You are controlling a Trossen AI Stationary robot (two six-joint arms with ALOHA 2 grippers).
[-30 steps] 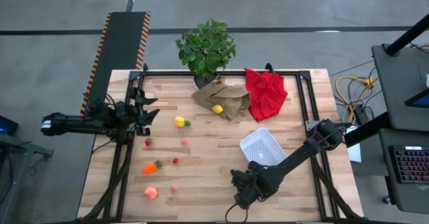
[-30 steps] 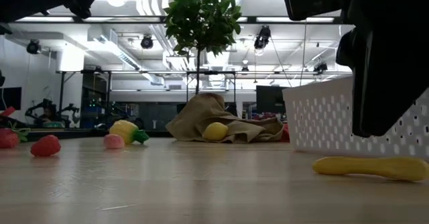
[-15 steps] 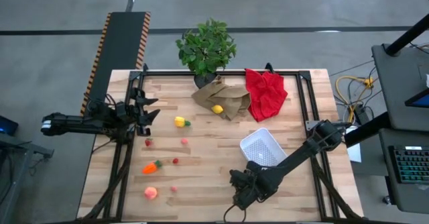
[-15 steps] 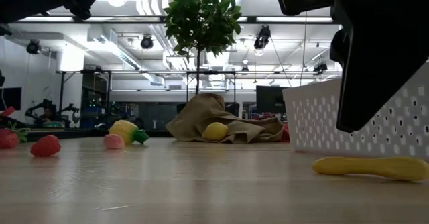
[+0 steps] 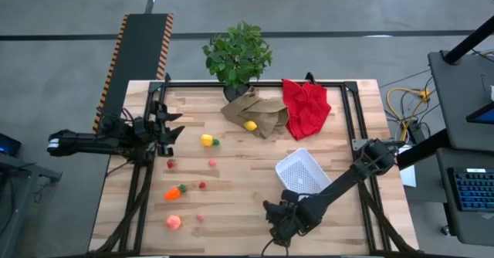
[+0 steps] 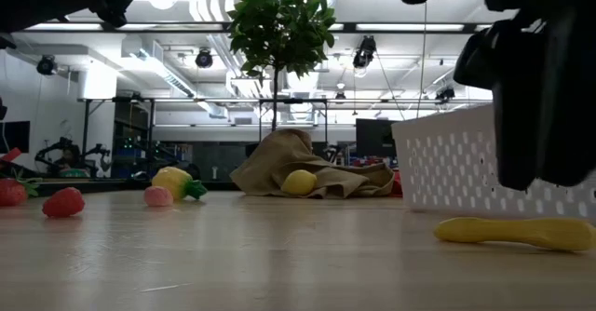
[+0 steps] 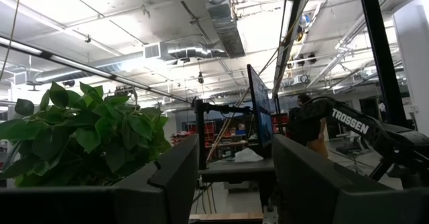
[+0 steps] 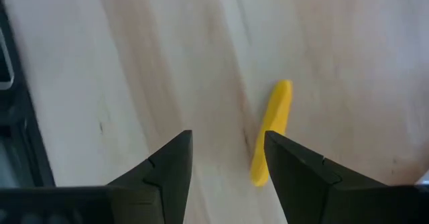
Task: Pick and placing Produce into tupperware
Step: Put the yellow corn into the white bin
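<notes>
Near the table's front edge, the right gripper [image 8: 224, 174] hung above the wood with its fingers spread, a yellow banana-like piece [image 8: 273, 131] lying flat just beyond them. Close behind stood the white tupperware [image 5: 302, 170]. At the far left edge, the left gripper [image 5: 166, 130] waited, fingers apart, near the plump yellow piece with a green top.

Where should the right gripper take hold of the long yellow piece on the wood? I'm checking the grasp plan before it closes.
Probably at its middle, coming straight down. The long yellow piece lies flat on the table, slim and slightly curved, so fingers closing across its narrow width should fit best. The right gripper is open, hanging above it but offset to one side, so it likely needs centring first.
</notes>
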